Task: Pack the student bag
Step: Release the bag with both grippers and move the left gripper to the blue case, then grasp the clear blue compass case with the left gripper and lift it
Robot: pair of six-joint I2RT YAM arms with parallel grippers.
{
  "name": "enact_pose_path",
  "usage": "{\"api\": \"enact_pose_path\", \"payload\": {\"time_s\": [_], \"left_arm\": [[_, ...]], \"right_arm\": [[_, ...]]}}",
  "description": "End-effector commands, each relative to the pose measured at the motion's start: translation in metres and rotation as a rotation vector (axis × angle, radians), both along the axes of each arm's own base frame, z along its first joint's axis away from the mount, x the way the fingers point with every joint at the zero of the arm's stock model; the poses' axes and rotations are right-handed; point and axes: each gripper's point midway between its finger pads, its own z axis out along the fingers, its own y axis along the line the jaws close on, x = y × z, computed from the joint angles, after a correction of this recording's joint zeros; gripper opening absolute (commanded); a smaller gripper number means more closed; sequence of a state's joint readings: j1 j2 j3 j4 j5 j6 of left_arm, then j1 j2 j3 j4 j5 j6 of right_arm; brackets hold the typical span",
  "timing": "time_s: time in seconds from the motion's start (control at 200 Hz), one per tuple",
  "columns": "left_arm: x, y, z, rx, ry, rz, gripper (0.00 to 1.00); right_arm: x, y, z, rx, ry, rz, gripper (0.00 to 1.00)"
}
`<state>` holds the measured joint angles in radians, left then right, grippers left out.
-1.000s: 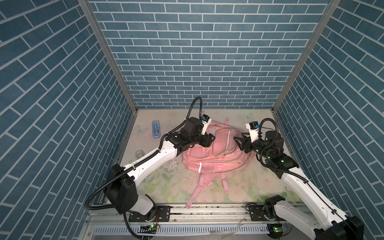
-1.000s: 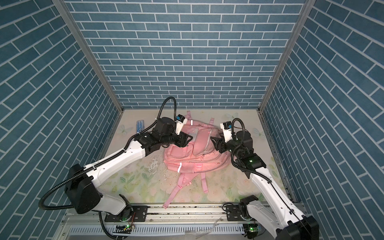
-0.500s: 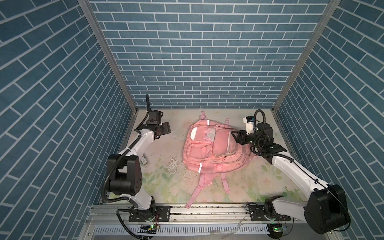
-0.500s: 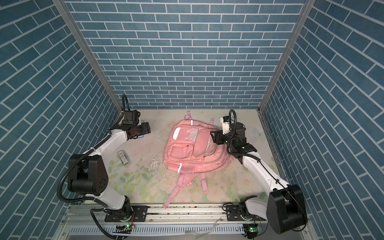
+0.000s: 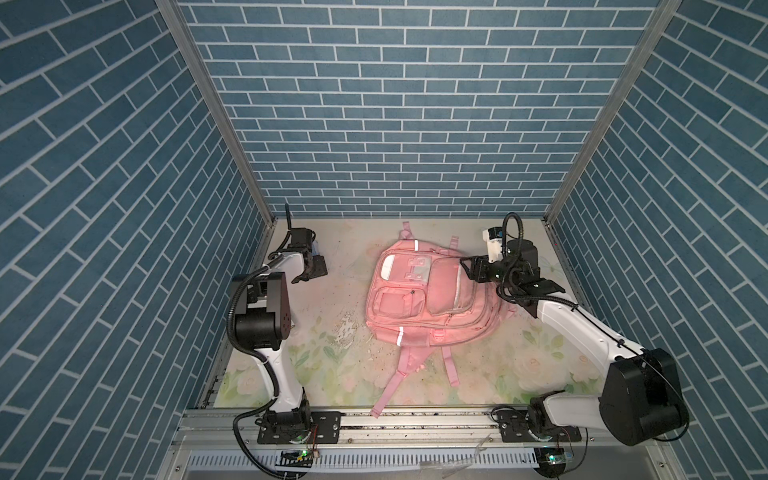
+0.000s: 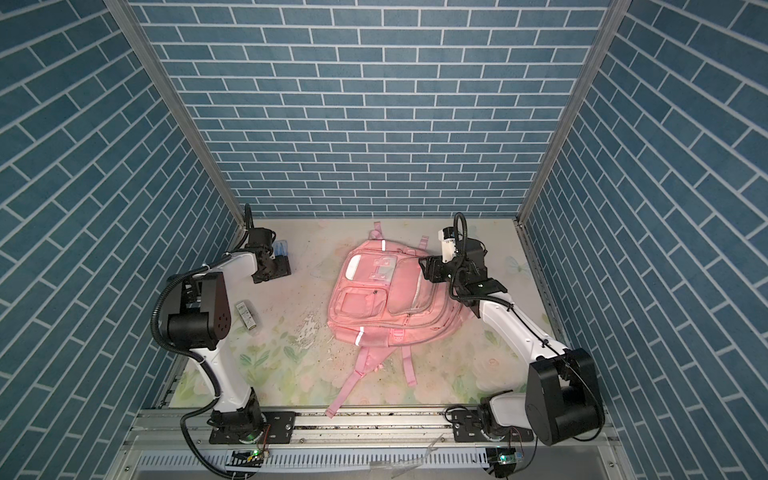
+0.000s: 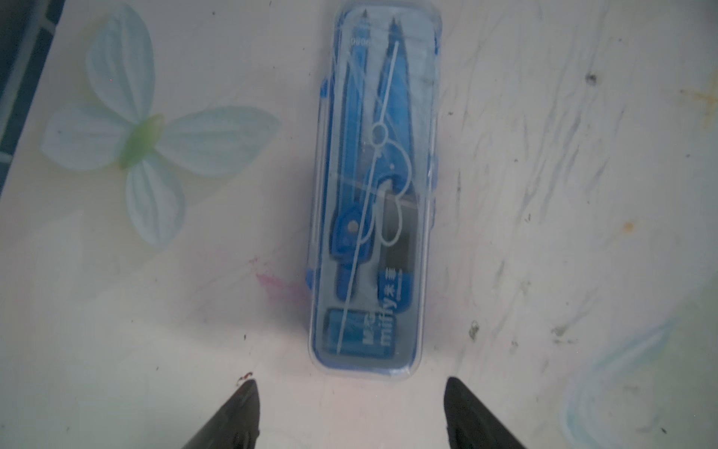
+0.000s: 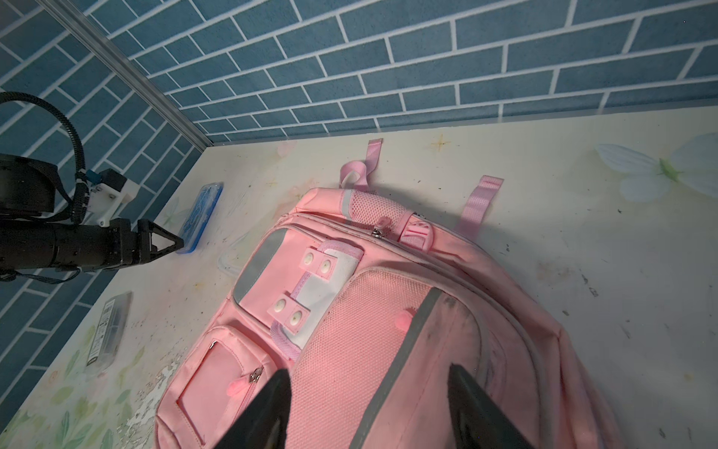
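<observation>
Right arm (image 5: 582, 328) outstretched toward student bag (image 5: 415, 299)

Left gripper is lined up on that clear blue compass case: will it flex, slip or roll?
The compass case looks like hard glossy plastic: probably stiff, possibly slippery. It lies flat and boxy, so rolling seems unlikely.

student bag (image 5: 419, 299) lies flat; right pincer (image 5: 468, 269) at its edge, left pincer (image 5: 316, 267) well apart.
</observation>
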<state>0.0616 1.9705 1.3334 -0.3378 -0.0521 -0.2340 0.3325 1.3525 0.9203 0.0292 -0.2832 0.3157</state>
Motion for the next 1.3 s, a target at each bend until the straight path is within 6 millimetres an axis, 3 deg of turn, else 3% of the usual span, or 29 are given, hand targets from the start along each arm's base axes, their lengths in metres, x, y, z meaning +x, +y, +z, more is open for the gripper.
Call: {"api": "enact_pose_path", "payload": {"time_s": [0.0,0.4,0.645,0.875,1.04,1.295], "left_arm": [[0.012,0.008,-0.007,0.027,0.006,0.002,0.76],[0.021,0.007,-0.037,0.014,0.049,0.014,0.75],[0.012,0.004,-0.042,-0.001,0.052,0.018,0.62],[0.011,-0.004,-0.025,-0.028,0.007,-0.019,0.39],[0.009,-0.005,-0.016,-0.020,0.002,-0.030,0.36],[0.002,-0.028,0.044,-0.061,-0.114,-0.097,0.32]], "right_arm": [[0.009,0.000,0.007,0.010,-0.005,-0.019,0.64],[0.019,0.001,-0.002,-0.024,0.019,-0.017,0.60],[0.017,0.001,0.002,-0.029,0.016,-0.012,0.56],[0.009,-0.003,0.003,-0.015,0.014,-0.026,0.53],[0.003,-0.003,0.005,-0.001,0.013,-0.020,0.52],[-0.004,-0.010,0.008,-0.018,-0.004,-0.036,0.52]]}}
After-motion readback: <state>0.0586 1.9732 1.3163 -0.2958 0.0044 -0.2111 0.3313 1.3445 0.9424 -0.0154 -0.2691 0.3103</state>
